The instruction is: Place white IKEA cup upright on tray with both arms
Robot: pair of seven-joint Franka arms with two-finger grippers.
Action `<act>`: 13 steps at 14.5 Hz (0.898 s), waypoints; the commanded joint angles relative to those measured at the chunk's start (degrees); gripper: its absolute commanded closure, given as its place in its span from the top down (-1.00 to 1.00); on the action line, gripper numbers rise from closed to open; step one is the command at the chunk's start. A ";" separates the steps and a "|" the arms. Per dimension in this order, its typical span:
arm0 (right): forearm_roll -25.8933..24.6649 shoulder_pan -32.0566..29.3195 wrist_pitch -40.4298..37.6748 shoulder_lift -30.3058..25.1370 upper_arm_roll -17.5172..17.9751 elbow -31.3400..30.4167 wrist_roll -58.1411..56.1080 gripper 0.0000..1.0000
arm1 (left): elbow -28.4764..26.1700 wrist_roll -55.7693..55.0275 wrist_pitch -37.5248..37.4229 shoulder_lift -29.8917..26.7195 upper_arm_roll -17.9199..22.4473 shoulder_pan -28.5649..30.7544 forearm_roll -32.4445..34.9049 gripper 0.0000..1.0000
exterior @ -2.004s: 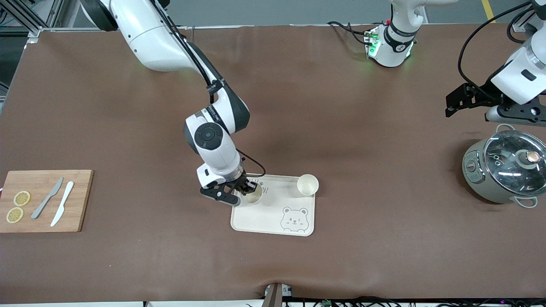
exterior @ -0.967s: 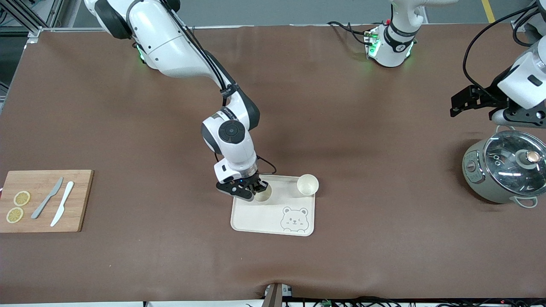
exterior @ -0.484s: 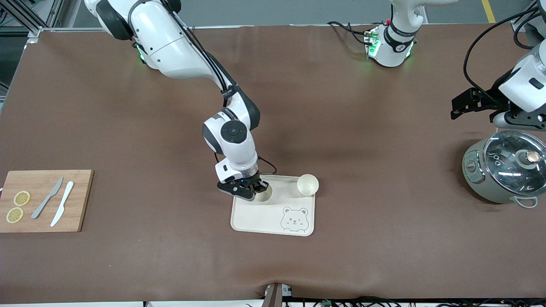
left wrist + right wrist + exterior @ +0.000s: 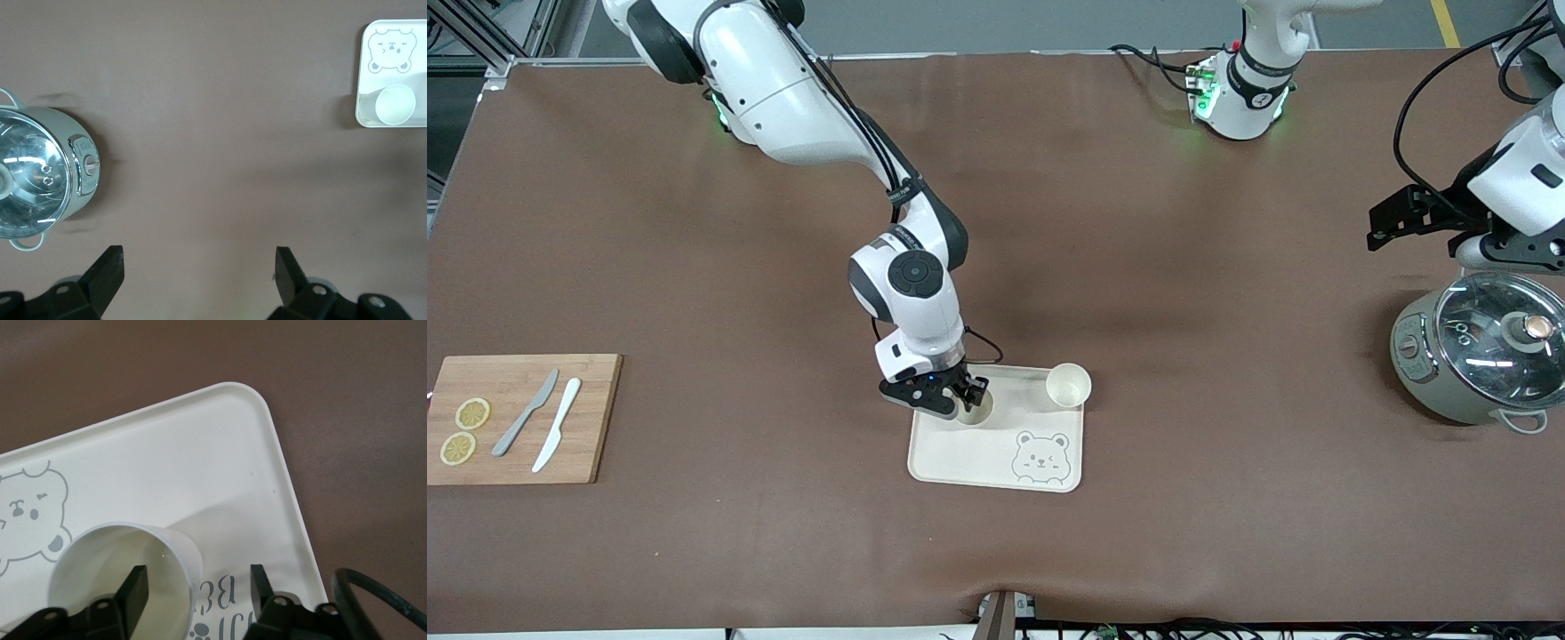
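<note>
Standing upright on the cream rectangular bear-face tray (image 4: 996, 449), two white cups (image 4: 975, 404) (image 4: 1068, 384) look placed; right tool (image 4: 967, 396) spreads open around one rim, gripping nothing, and left tool (image 4: 197, 273) waits open over the counter (image 4: 694, 267).

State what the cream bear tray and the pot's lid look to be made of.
Cream rectangular bear-face tray: likely matte moulded plastic, judging by its smooth rounded rim and printed drawing. Round clear lid on the grey pot: likely glass, since it is see-through with bright glints.

I saw the right claw (image 4: 967, 397) down at one upright cup (image 4: 976, 407) on the tray (image 4: 971, 460), a second cup (image 4: 1068, 384) at its corner; left claw (image 4: 1389, 224) waited above the worktop (image 4: 1138, 222) beside the pot (image 4: 1476, 348).
</note>
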 commanded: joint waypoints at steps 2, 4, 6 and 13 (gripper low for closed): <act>-2.21 0.48 -0.14 0.79 -0.45 1.37 1.81 1.00 | 2.78 0.02 -1.17 1.19 0.39 -0.28 0.24 1.00; -2.21 0.31 -0.31 0.71 -0.45 1.45 1.72 1.00 | 2.78 0.03 -1.17 1.19 0.39 -0.37 0.15 1.00; -2.21 0.05 -1.36 0.09 -0.45 1.54 1.28 1.00 | 2.78 0.11 -1.17 1.19 0.39 -0.28 0.15 1.00; -1.77 -0.13 -20.56 -10.86 -0.01 2.51 -3.79 1.00 | 2.78 0.03 -1.17 1.01 0.39 -0.19 0.06 1.00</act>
